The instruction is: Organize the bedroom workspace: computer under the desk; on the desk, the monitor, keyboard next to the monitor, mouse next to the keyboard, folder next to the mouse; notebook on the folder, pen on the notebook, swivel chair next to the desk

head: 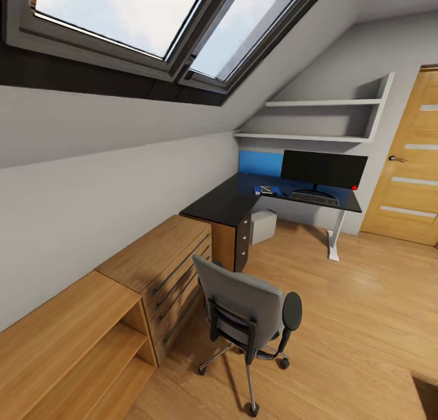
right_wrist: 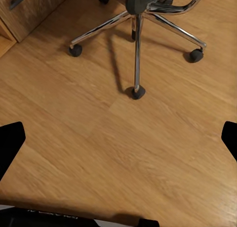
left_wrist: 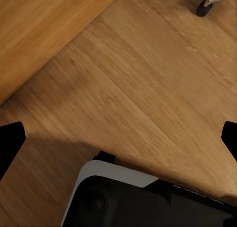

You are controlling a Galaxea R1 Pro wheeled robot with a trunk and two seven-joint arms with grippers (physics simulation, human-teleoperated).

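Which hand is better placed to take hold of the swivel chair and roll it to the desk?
Right, probably. The right hand looks onto the swivel chair base; the left hand sees just one caster.

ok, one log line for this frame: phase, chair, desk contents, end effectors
phase: approach | swivel chair: apart from desk | monitor, keyboard: on desk | computer: under desk | end effectors: open, empty

The chair stands on the floor, before the cabinet along the left wall. Behind them, the table carries the monitor with the keyboard before it; the computer sits underneath.
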